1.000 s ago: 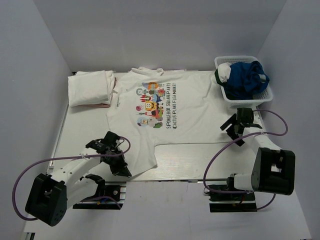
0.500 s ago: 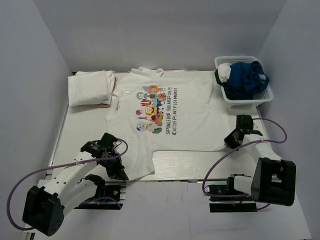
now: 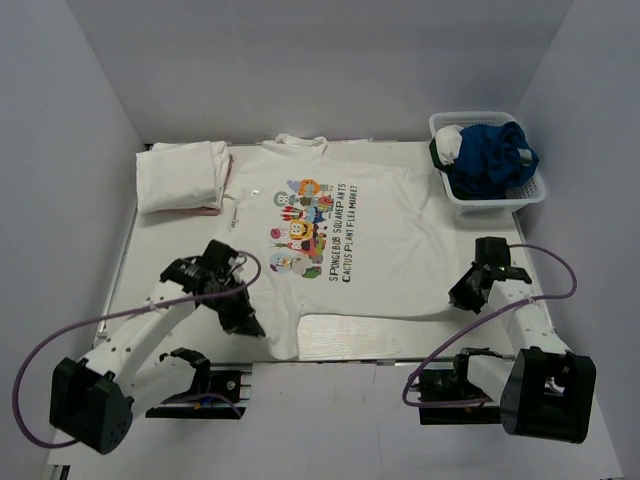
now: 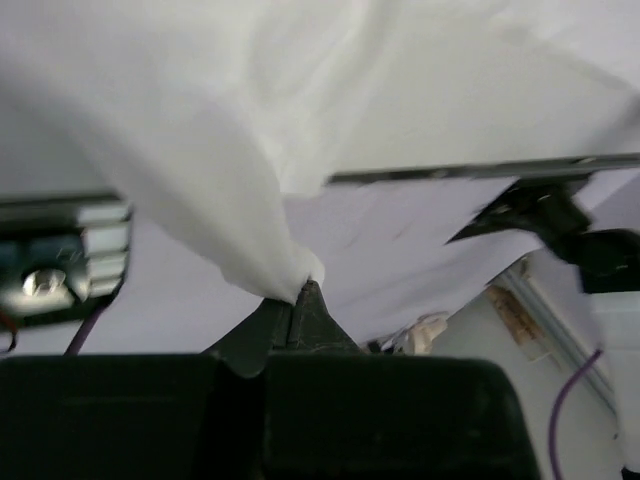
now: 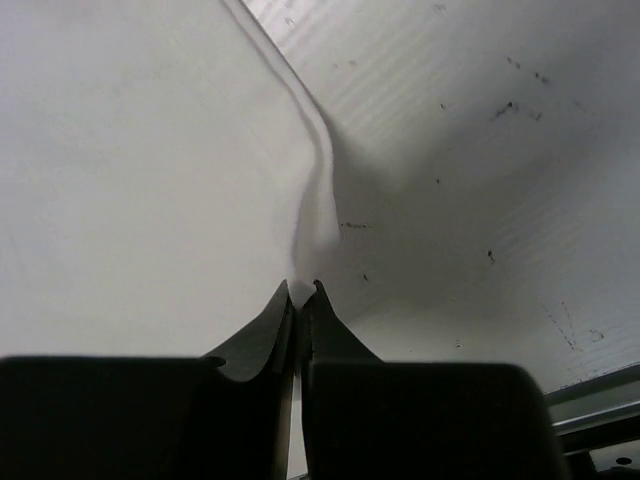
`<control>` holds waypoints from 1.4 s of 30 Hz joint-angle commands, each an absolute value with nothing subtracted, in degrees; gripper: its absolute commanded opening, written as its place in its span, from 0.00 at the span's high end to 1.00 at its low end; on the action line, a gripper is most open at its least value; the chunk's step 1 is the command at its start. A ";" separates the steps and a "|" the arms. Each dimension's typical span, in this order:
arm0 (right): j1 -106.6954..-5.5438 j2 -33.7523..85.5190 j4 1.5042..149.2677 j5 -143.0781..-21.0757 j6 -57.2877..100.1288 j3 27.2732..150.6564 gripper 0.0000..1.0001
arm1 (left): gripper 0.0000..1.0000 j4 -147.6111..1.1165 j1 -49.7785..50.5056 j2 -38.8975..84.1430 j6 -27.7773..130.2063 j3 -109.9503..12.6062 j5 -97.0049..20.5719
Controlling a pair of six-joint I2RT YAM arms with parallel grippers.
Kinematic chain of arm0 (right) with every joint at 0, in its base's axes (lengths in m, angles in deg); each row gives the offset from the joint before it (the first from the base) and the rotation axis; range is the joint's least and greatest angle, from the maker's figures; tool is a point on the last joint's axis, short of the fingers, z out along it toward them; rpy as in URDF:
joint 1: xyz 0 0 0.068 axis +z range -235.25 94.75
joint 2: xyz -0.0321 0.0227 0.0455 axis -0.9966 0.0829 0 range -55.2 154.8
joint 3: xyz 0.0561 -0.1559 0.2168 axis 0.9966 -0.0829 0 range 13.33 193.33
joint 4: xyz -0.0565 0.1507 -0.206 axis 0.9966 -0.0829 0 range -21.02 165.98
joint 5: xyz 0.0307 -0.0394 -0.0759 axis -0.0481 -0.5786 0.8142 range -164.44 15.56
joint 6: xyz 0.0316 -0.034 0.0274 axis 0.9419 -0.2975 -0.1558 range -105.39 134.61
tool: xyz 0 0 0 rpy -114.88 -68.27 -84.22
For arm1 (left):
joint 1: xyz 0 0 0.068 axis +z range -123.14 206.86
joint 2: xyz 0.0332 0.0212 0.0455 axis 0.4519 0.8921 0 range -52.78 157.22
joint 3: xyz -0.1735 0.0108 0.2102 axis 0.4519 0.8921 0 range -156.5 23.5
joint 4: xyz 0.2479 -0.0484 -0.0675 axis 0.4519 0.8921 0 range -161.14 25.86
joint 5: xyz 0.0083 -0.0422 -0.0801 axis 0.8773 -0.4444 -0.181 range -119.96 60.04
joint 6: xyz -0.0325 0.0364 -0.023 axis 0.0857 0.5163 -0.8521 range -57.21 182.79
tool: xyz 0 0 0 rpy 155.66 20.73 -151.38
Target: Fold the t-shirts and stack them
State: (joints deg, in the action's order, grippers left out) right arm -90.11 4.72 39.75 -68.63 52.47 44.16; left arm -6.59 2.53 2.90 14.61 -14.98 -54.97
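The printed t-shirt (image 3: 340,240) is lying spread with its print up on the table (image 3: 340,338), reaching from both grippers away toward the back wall. The left gripper (image 4: 300,295) is pinching a bunch of the near sleeve, jaws together on the cloth, and is holding it a little raised. The right gripper (image 5: 300,290) is also pressing its jaws together, on a thin fold at the hem's near corner.

I judge that the step in hand is taking the near sleeve and hem corner to begin the first fold. The next move is calling for both to be lifted evenly and carried forward toward the shirt's far side, without losing the thin pinch on the right.

Beyond the left gripper the folded t-shirts (image 3: 182,177) are lying in a pile, and beyond the right one the basket (image 3: 478,117) is standing.

A second ago the right gripper was open, nearer the basket and off the cloth. Now it is closed at the hem, and the shirt's near edge is lying nearer to the arm bases.
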 commanded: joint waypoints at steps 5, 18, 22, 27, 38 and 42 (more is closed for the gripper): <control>-89.64 12.03 40.64 -70.65 45.99 56.48 1.00 | 1.00 -19.46 3.57 19.35 17.35 -35.44 -47.46; -89.11 23.11 42.14 -69.77 46.95 71.68 1.00 | 1.00 -14.01 11.39 43.71 20.43 -65.09 -36.55; -88.24 27.93 41.97 -72.50 45.55 74.67 1.00 | 1.00 -14.54 14.11 45.74 21.48 -69.48 -37.25; -87.27 32.60 41.70 -71.54 44.67 78.53 1.00 | 1.00 -16.83 16.32 50.57 22.54 -73.88 -39.54; -85.95 43.67 40.57 -68.91 43.08 89.78 0.91 | 1.00 -20.25 19.48 61.72 26.06 -83.89 -41.29; -85.42 46.31 41.61 -68.90 42.12 92.60 0.61 | 0.90 -21.65 20.01 68.93 28.25 -91.36 -42.08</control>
